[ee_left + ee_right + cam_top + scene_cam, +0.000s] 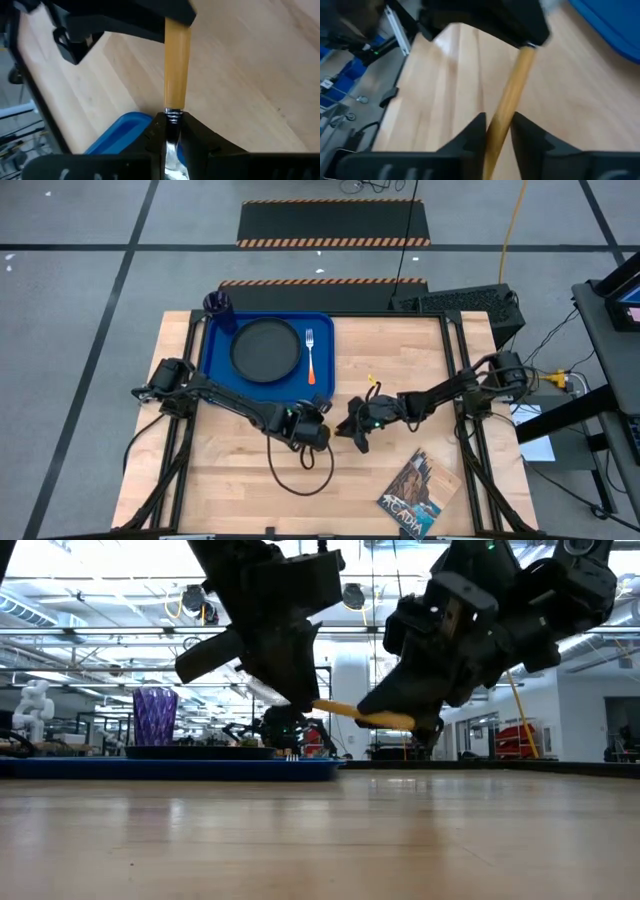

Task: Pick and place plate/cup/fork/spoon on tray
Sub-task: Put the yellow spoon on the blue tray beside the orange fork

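The spoon [360, 713] hangs in the air between my two grippers, near the tray's near right corner, with its yellow-orange handle [176, 65] roughly level. My left gripper [322, 428] is shut on its metal end and my right gripper [352, 428] on its handle. Part of the spoon's bowl shows past the left fingers. The blue tray [215, 365] lies at the far left. On it rest the black plate [266, 348] and the orange-handled fork [311, 355]. The purple cup [220, 308] stands at the tray's far left corner. My left gripper pinches the spoon's metal neck [172, 116] between its two fingers, right where the handle begins. It comes slanting down from the table's left, and the handle sticks out beyond the fingertips, clear of the table. My right gripper has the yellow-orange handle [506, 107] between its two fingers [475, 132], toward the handle's free end. It comes nearly level from the table's right, the fingers lying along the handle. The spoon is clear of the table.
A loop of black cable [300, 470] hangs from the left arm. A book [418, 495] lies at the near right. Bare wood stretches to the right of the tray and toward the near edge.
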